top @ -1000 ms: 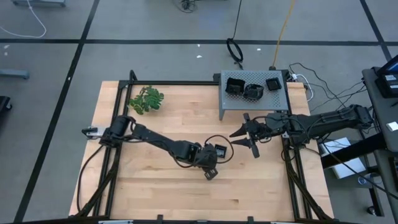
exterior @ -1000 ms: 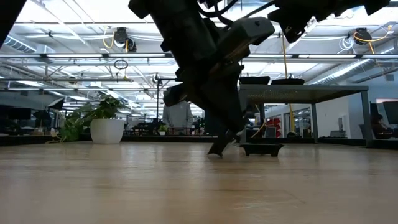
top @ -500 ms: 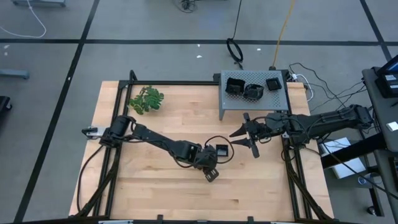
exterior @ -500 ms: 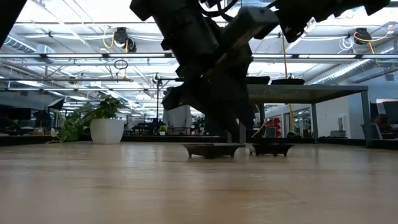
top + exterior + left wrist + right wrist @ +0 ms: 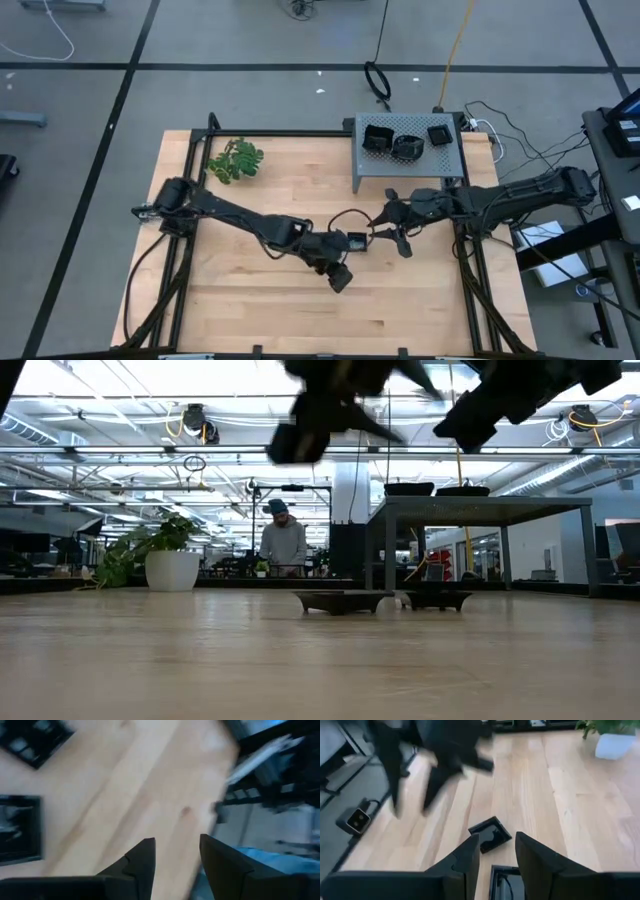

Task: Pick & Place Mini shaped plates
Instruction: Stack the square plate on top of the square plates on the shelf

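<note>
My left gripper (image 5: 340,277) hung above the middle of the wooden table (image 5: 250,310), its fingers (image 5: 142,862) spread apart with nothing between them but bare wood. Just to its far side a small square black plate (image 5: 355,241) lay flat on the boards, and the level view confirmed it sat fully down (image 5: 342,601), not tilted on an edge. I judged that plate placed, and that the open jaws standing clear of it served to keep from dragging it.

My right gripper (image 5: 395,228) reached in from the right and hovered close to the right of that plate. Its fingers (image 5: 465,862) were also parted and held nothing. Directly under my left gripper a second plate (image 5: 506,882) rested on the table, showing in the level view just left of the first (image 5: 432,599). The two dishes lay near each other without touching, I think so that each could be reached from above without knocking its neighbour.

Three more plates (image 5: 405,140) sat on top of the grey perforated metal box (image 5: 410,172) at the far right, well apart from both grippers. I took that as the supply still to be moved. The green leafy sprig (image 5: 236,160) lay at the far left, out of the way.
</note>
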`<act>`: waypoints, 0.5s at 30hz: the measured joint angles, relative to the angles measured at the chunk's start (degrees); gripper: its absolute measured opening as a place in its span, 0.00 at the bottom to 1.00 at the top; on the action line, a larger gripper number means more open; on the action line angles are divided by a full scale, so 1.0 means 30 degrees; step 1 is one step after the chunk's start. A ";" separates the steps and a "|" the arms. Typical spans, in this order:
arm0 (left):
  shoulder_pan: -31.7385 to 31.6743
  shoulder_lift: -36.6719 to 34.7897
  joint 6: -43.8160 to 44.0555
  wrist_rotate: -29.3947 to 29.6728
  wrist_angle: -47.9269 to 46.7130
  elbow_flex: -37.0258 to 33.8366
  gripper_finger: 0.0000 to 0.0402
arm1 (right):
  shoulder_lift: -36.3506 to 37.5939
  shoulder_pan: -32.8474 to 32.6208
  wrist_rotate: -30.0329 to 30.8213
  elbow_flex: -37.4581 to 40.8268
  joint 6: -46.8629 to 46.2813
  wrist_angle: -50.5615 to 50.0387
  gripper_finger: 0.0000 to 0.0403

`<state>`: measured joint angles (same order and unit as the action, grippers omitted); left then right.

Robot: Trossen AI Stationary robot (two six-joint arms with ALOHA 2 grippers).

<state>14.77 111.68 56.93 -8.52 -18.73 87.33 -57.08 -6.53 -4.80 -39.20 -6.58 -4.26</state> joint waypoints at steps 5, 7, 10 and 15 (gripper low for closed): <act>0.0400 -0.1915 0.0069 0.1110 0.0246 0.0015 0.34 | -0.1209 -0.0470 0.0066 0.0000 0.1279 -0.0099 0.29; 0.0562 -0.2867 -0.0158 0.1900 0.0069 0.0008 0.33 | -0.1813 -0.0757 0.0086 0.0000 0.1608 -0.0094 0.29; 0.0832 -0.4201 -0.0760 0.3021 0.0364 0.0036 0.30 | -0.2852 -0.1110 0.0325 0.0000 0.1971 -0.0079 0.29; 0.1457 -0.6052 -0.2001 0.5078 0.0180 0.0017 0.28 | -0.4815 -0.1279 0.0616 0.0000 0.1849 0.0682 0.33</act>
<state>19.14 93.52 50.93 6.71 -18.19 87.38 -71.53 -10.37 -2.95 -39.20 -1.04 -2.22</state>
